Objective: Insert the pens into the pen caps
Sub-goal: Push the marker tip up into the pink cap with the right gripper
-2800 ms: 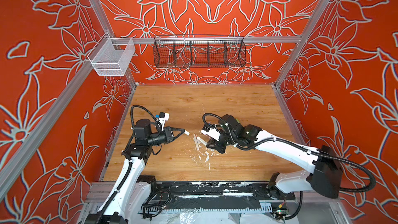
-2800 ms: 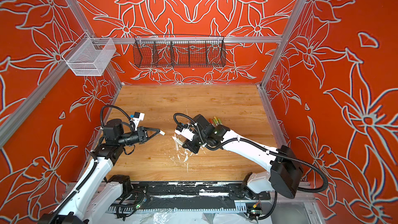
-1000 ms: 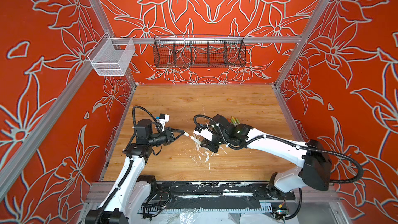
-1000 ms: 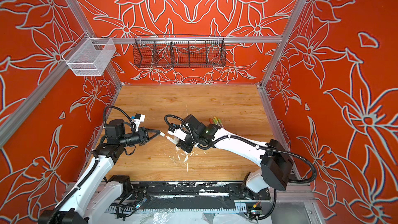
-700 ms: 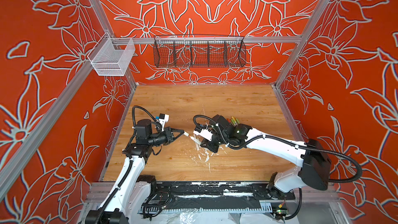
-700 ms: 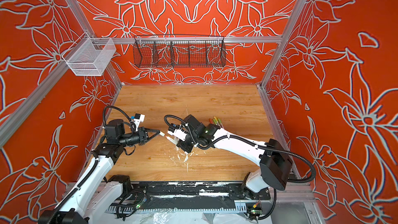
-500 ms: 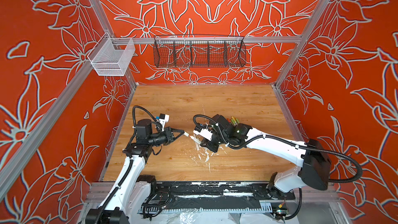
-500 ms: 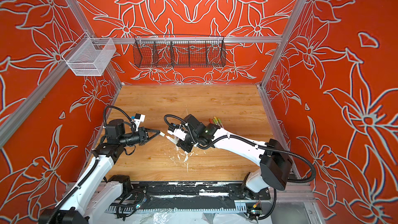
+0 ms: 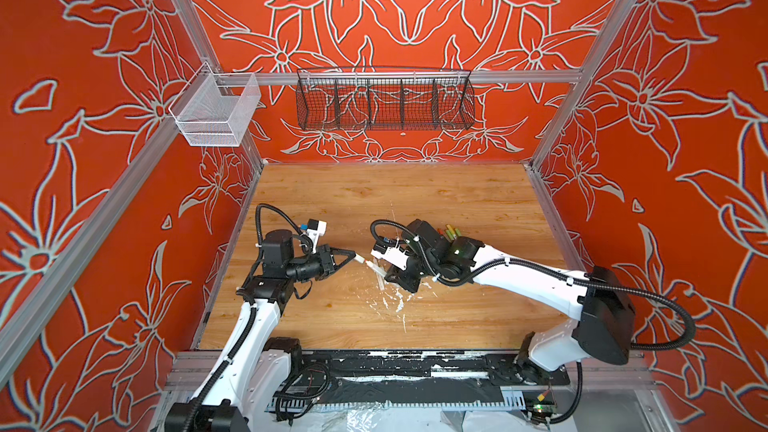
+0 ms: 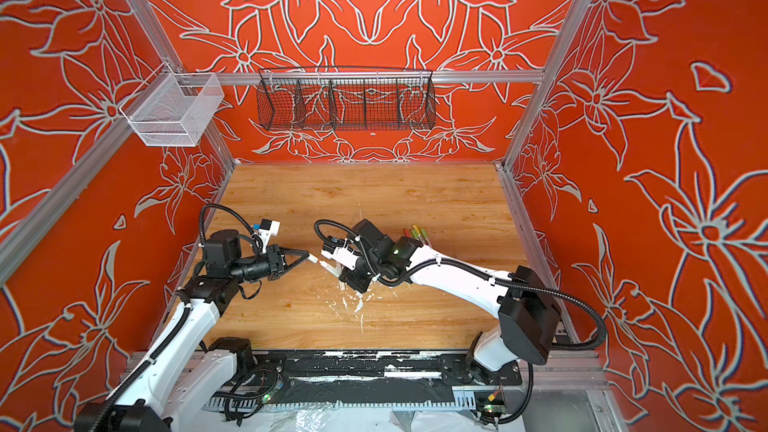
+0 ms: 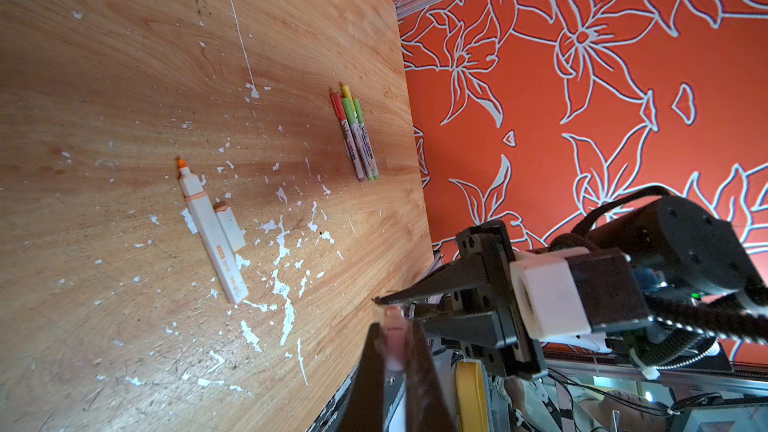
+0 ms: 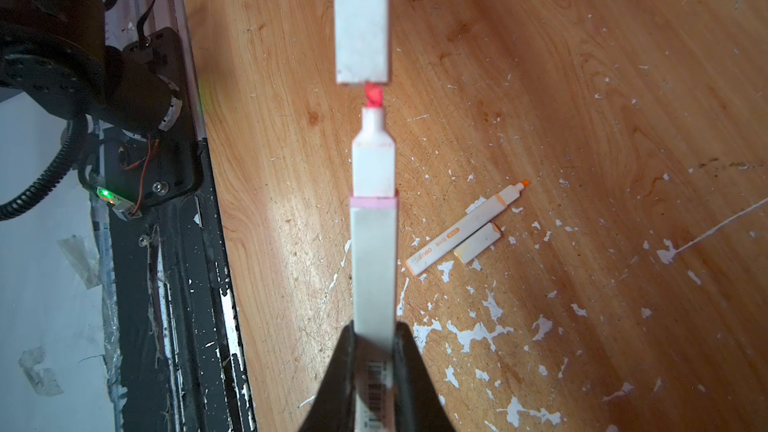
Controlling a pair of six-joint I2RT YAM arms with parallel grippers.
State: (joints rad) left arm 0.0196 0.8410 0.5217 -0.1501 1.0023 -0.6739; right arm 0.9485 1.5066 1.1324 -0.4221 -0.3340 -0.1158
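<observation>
Right wrist view showed the right gripper (image 12: 372, 336) clamped on the rear of a white, square-barrelled plastic pen (image 12: 372, 243) with a pink band and a pink tip. That tip stood right at the open mouth of a short, white, square plastic cap (image 12: 362, 22), in line with it. Whether it had gone in I could not tell.

In the left wrist view the left gripper (image 11: 395, 328) was closed tight on that cap (image 11: 392, 340), which showed pale between its dark fingers (image 11: 365, 367).

In both top views the two grippers stood nose to nose above the near middle of the wooden table (image 9: 374, 197), the left gripper (image 9: 353, 258) on the left and the right gripper (image 9: 386, 274) on the right. Pen and cap were both held clear of the board.

On the table near them lay a second white pen with an orange tip (image 12: 465, 228), uncapped. A short white cap with an orange rim (image 12: 478, 243) lay right against its barrel, among white paint flecks (image 12: 478, 332).

Well apart, toward the far right, a tight bundle of slim grey marker pens with lime green, yellow and red ends (image 11: 355, 135) lay side by side, partly hidden behind the right arm in a top view (image 10: 417, 231).
</observation>
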